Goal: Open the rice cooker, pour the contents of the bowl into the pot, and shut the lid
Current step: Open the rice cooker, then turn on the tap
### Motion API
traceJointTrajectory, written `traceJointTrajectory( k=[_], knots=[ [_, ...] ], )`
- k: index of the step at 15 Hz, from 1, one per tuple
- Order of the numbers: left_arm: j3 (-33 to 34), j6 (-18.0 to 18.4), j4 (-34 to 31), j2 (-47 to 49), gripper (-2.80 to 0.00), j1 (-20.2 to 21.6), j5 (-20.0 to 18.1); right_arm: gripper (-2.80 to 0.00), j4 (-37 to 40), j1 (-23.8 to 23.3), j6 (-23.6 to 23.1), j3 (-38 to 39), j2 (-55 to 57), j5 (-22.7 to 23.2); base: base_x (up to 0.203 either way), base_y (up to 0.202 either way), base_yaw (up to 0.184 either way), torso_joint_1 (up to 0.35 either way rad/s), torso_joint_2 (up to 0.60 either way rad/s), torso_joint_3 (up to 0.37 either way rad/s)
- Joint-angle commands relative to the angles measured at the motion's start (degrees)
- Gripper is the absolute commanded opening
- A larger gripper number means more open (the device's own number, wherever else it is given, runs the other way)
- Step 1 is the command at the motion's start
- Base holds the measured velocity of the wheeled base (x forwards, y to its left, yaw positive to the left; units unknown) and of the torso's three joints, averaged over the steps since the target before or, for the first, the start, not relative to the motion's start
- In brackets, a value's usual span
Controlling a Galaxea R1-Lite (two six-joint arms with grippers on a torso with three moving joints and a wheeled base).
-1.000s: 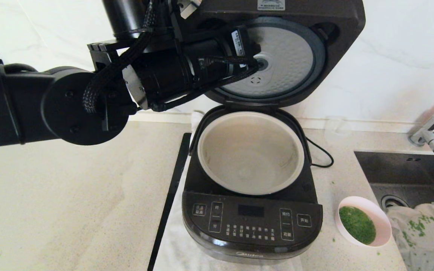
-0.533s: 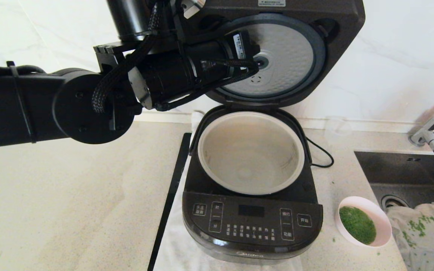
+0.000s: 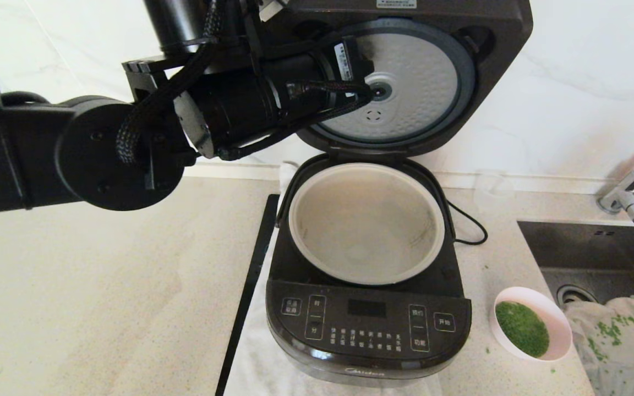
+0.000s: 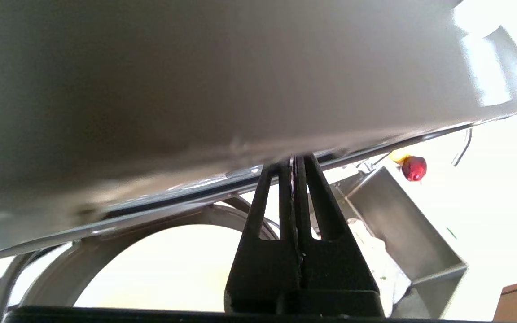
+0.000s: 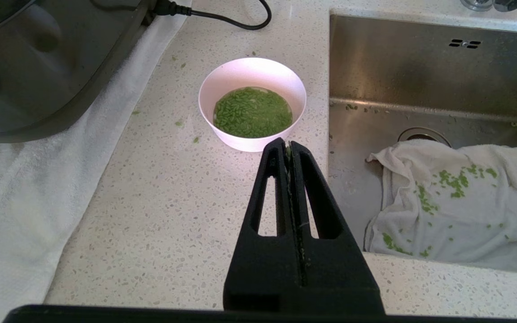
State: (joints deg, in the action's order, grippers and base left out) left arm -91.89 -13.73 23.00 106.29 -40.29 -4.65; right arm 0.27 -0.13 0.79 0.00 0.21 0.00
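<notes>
One step of three looks done: the glossy black rounded-square rice cooker stands open, its hinged black lid with the dimpled silver underside tipped right back above it, and the round beige-silver inner pot sits bare inside. My left claw is up against that raised lid, fingers pressed together and gripping nothing, tips touching the lid's edge. My right claw hangs just short of the small round bowl, pale pink inside, white outside, which sits on the speckled bench to the cooker's right, between the cooker and the steel sink. That claw is closed too, empty. The finely chopped bright green contents are mostly in the bowl, so pouring and closing remain.
</notes>
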Motion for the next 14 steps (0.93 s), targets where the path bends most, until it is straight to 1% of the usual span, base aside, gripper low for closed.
traceJointTrajectory(
  k=[1,5,6,8,10,11,14],
  knots=[
    [0.67,0.01,0.20,-2.65,-2.80,-0.14,0.09,-2.80,0.00,-0.02,0.00,0.00,-0.03,0.00,0.000,0.000,0.000,0.000,0.00,0.000],
    [1.44,-0.08,0.08,-4.90,-2.80,-0.36,0.56,-2.80,0.00,0.03,0.00,0.00,-0.03,0.00,0.000,0.000,0.000,0.000,0.00,0.000],
    [3.28,-0.13,-0.10,-6.45,-2.80,-0.48,1.15,-2.80,0.00,-0.02,0.00,0.00,-0.03,0.00,0.000,0.000,0.000,0.000,0.00,0.000],
    [9.64,0.01,-0.70,-9.94,-2.80,-1.03,1.64,-2.80,0.00,-0.03,0.00,0.00,-0.03,0.00,0.000,0.000,0.000,0.000,0.00,0.000],
    [18.69,0.40,-0.90,-15.13,-2.80,-1.54,2.01,-2.80,0.00,0.05,0.00,0.00,-0.03,0.00,0.000,0.000,0.000,0.000,0.00,0.000],
    [22.65,0.52,-1.02,-18.52,-2.80,-1.64,2.87,-2.80,0.00,0.01,0.00,0.00,-0.03,0.00,0.000,0.000,0.000,0.000,0.00,0.000],
    [33.39,1.25,-2.07,-28.49,-2.80,-1.71,8.83,-2.80,0.00,0.03,0.00,0.00,-0.03,0.00,0.000,0.000,0.000,0.000,0.00,0.000]
  ],
)
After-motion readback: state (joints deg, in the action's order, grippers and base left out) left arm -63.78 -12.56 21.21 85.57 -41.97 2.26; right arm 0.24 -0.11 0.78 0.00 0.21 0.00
